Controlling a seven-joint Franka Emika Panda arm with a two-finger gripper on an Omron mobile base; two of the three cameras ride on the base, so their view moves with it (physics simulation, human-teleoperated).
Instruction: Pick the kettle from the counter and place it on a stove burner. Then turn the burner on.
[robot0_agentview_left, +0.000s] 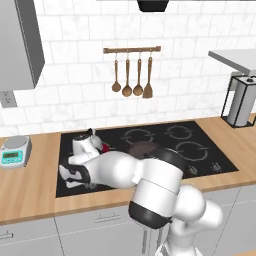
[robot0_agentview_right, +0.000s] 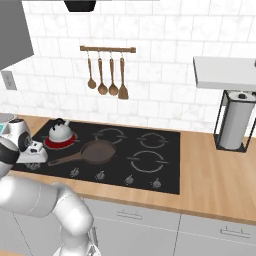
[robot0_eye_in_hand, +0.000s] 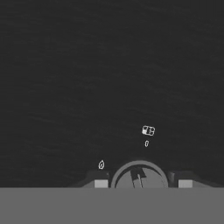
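One kettle (robot0_agentview_right: 61, 132) already sits on a glowing red burner (robot0_agentview_right: 60, 142) at the far left of the black cooktop (robot0_agentview_right: 165, 165), just beyond the gripper (robot0_agentview_right: 34, 148), which is down low over the left end of the row of knobs. From the hand camera a round knob (robot0_eye_in_hand: 139, 176) lies between the two fingertips (robot0_eye_in_hand: 101, 183), which stand apart on either side of it, so the jaws look released, not squeezing anything I can confirm. Judging by the red glow, the burner seems on; the risk now is a lift or swing that clips the kettle or the brown pan (robot0_agentview_right: 98, 151) just to the side, or a further twist that switches the heat off. The right base camera shows kettle and glow plainly, while the left base camera hides most of that behind the arm; a scale (robot0_agentview_left: 15, 151) sits on the wooden tabletop (robot0_agentview_left: 30, 192) there.
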